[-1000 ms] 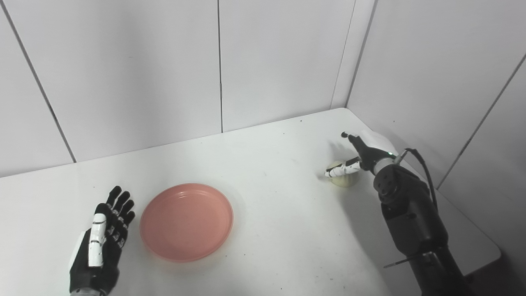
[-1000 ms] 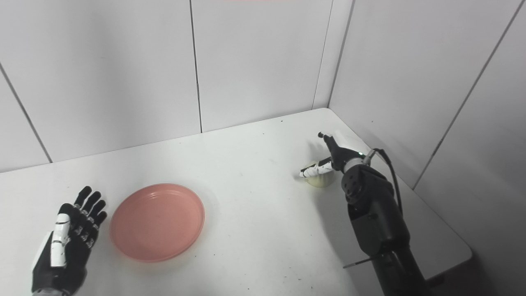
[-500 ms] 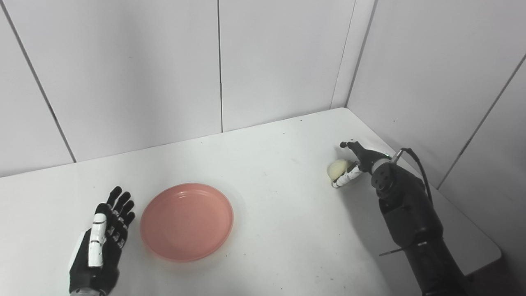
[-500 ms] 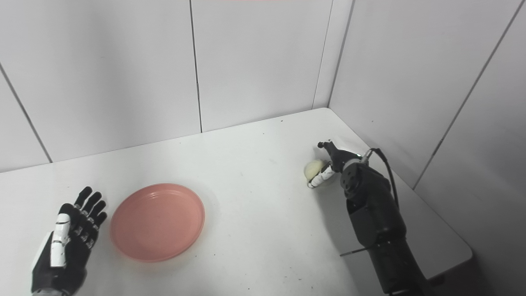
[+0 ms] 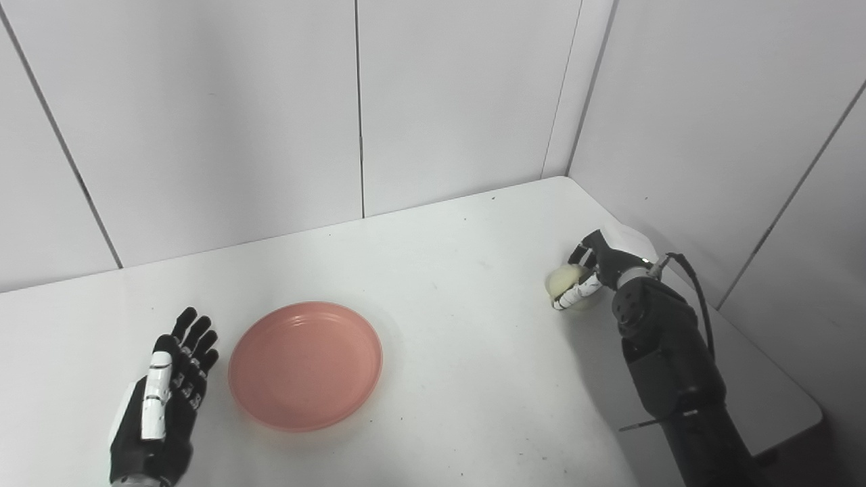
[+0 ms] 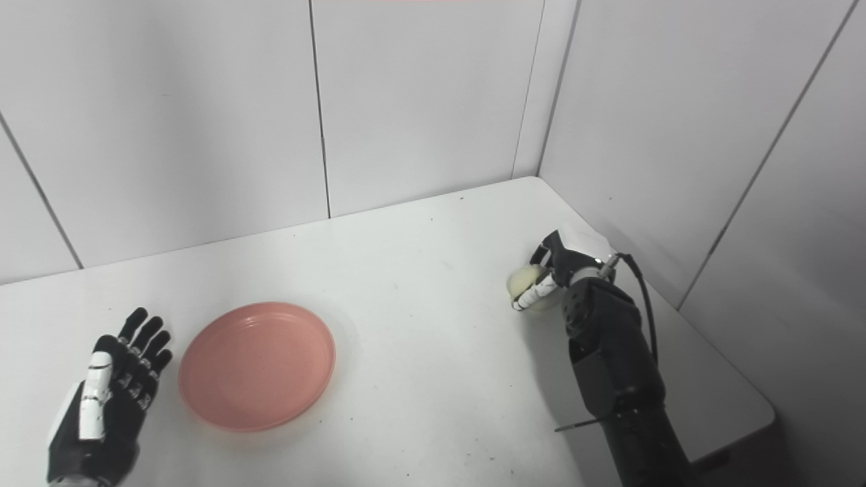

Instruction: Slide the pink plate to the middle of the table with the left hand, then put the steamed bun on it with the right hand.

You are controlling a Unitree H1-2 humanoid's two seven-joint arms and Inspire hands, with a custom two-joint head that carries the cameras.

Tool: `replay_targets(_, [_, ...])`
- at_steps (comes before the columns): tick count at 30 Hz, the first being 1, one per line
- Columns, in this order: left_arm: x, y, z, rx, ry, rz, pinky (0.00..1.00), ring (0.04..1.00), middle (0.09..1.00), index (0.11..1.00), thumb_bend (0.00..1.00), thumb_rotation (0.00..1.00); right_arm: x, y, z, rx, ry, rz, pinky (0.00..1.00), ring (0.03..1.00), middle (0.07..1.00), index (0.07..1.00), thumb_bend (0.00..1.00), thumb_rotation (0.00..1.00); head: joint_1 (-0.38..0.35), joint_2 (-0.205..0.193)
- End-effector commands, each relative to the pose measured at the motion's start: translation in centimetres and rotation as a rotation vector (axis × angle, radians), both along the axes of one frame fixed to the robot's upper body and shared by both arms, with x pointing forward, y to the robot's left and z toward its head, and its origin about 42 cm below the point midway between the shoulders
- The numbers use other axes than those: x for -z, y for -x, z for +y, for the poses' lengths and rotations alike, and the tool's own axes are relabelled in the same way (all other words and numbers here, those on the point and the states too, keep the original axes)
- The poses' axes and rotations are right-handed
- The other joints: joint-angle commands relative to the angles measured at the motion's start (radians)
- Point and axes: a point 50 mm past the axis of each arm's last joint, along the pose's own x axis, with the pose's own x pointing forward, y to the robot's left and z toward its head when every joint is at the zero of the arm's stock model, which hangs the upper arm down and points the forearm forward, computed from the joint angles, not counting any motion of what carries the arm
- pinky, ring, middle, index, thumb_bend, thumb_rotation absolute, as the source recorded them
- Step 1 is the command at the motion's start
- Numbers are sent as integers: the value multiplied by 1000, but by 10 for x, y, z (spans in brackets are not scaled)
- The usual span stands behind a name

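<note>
The pink plate (image 5: 305, 365) lies flat on the white table (image 5: 460, 352), left of the middle. My left hand (image 5: 162, 409) rests open just left of the plate, fingers straight and apart from its rim. The pale steamed bun (image 5: 563, 279) is at the right side near the wall. My right hand (image 5: 590, 270) wraps it, fingers curled over the top and thumb under its front; the bun's far side is hidden. In the right eye view the bun (image 6: 522, 280) shows in the same hold.
Grey wall panels close the table at the back and right, meeting in a corner (image 5: 565, 177). The table's right front corner (image 5: 808, 412) lies past my right forearm (image 5: 666, 365), which carries a black cable.
My right hand's fingers, spread above the bun a second ago, have curled down and closed around it. The left hand and the plate stay put; the camera shifted slightly.
</note>
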Motion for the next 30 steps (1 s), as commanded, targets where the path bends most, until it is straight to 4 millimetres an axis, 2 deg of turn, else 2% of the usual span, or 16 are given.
replay_targets(1, [-6,2,-4,5,24,-13,1000,988,977,946,522,966,-29,0,-2,11,38,-124,312,356,411,511,526,0,11,-1])
replay_targets(6, [-5,4,-8,27,2,-24,1000,998,986,961,506,999,-40,3,4,-18,42,-234,329,388,433,508,528,0,80,3])
replay_targets(7, [-4,5,-11,28,-5,-25,1000,994,981,958,522,1000,-43,4,6,-31,51,-261,318,381,433,508,528,0,119,3])
replay_targets(8, [-3,6,-12,29,-10,-25,1000,993,980,958,526,1000,-45,5,6,-40,57,-277,311,377,431,509,528,0,128,2])
replay_targets(9, [-3,7,-16,27,-12,-28,1000,992,980,960,517,1000,-48,6,11,-63,61,-335,274,348,416,510,525,0,181,0])
replay_targets(10, [-3,8,-19,25,-12,-30,1000,992,979,962,510,1000,-50,6,14,-78,61,-376,253,331,408,510,523,0,181,0])
replay_targets(11, [-3,9,-23,25,-10,-32,1000,991,979,963,504,1000,-54,7,20,-104,59,-429,235,316,400,510,522,0,235,-2])
replay_targets(12, [-2,9,-27,26,-9,-32,1000,992,981,966,502,1000,-57,8,27,-127,46,-476,216,299,437,498,526,0,267,-2])
replay_targets(14, [0,9,-33,25,-6,-30,1000,992,982,969,498,1000,-63,8,37,-177,4,-558,243,334,412,515,521,0,310,-2])
replay_targets(16, [2,8,-39,18,-8,-28,1000,991,982,967,495,1000,-64,8,44,-214,-12,-612,276,373,422,516,522,0,358,-5])
replay_targets(17, [3,8,-41,14,-10,-26,1000,990,981,965,496,1000,-64,8,48,-231,-13,-634,277,376,426,514,522,0,358,-5])
replay_targets(20, [7,5,-49,-2,-9,-29,1000,990,981,964,502,1000,-63,7,59,-292,-42,-696,213,299,469,491,527,0,431,-9])
replay_targets(22, [8,5,-55,-8,-5,-26,1000,990,981,963,520,999,-62,7,64,-356,-94,-734,210,311,444,505,523,0,456,-10])
replay_targets(26, [10,5,-67,-8,11,-11,1000,1000,993,977,523,1000,-58,9,73,-482,-183,-780,187,262,448,508,522,0,484,-11])
replay_targets(29, [10,4,-76,-8,43,-2,1000,1000,999,986,522,993,-53,11,88,-579,-211,-786,225,284,459,504,523,0,495,-11])
replay_targets(30, [11,3,-77,-9,47,-3,1000,1000,1000,988,519,997,-52,12,93,-603,-215,-781,380,343,481,502,519,0,495,-11])
